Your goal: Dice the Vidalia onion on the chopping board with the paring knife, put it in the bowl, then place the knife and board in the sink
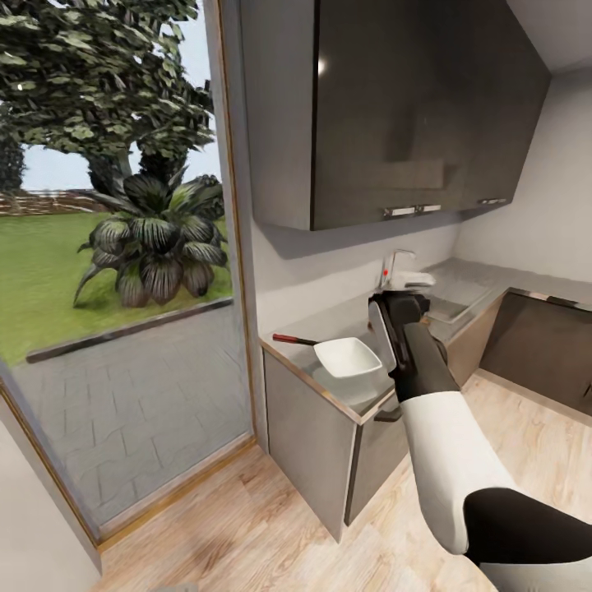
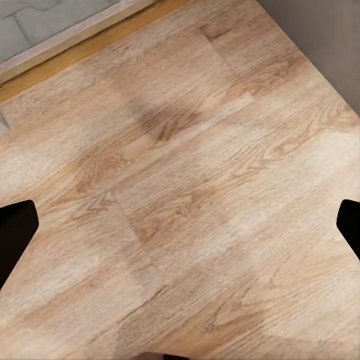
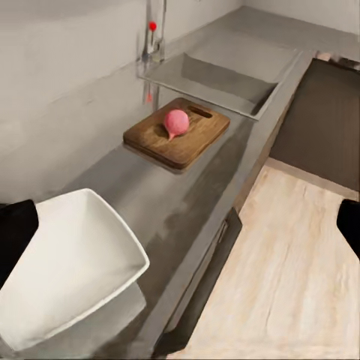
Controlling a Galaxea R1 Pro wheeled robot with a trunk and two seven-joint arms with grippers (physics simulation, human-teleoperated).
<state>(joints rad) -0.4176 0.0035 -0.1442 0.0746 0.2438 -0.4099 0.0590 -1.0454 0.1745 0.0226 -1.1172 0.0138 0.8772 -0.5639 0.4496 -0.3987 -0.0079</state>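
Onion (image 3: 176, 121) pink, round (whole) on chopping board (image 3: 177, 133) | right tool (image 3: 180, 225) spread | left tool (image 2: 180, 225) spread

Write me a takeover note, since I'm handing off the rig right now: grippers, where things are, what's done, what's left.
Left gripper: open, empty, over the wood floor.
Right gripper: open, empty, raised over the countertop near the bowl.
Onion lies whole on the chopping board, beside the sink. Paring knife lies past the bowl, at the counter's window end.
Done: onion out of the sink. Left: dice, fill the bowl, then knife and board into the sink.
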